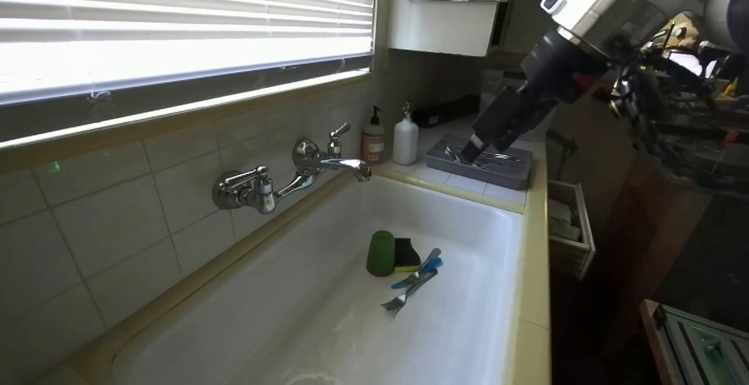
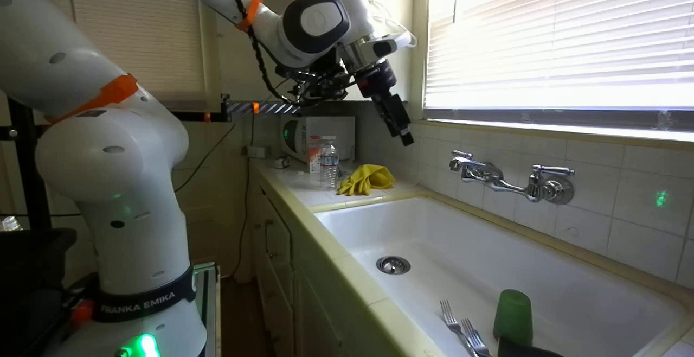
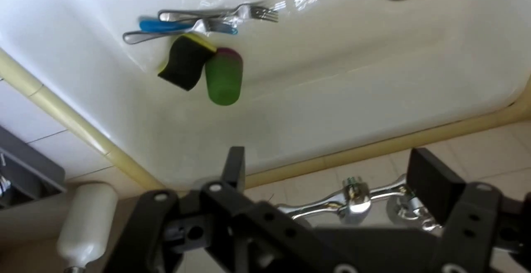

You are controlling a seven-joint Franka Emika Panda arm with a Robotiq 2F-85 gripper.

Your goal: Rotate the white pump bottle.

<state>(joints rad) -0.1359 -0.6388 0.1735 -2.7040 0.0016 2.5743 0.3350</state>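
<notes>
Sink (image 1: 281, 303): green cup (image 3: 224, 80), a black-and-yellow sponge (image 3: 186, 63) just beside it, two forks (image 3: 244, 12) near, a blue utensil (image 3: 164, 25) among them.
Drain (image 2: 393, 265): round, metal, in the sink floor.
Faucet (image 1: 345, 164): chrome, on the tiled wall (image 1: 111, 227), below the blinds (image 1: 175, 16).
Brownish bottle (image 1: 373, 144): upright, with a black pump (image 1: 375, 119), near the faucet.
Cutlery tray (image 1: 480, 175): grey, on the tiled counter (image 1: 462, 182), metal utensils (image 1: 501, 156) inside.
Drawer (image 1: 564, 254): open, lower than the counter.
Microwave (image 2: 344, 129): behind a clear water bottle (image 2: 328, 167) and yellow gloves (image 2: 368, 178) (one or a pair, hard to tell).
</notes>
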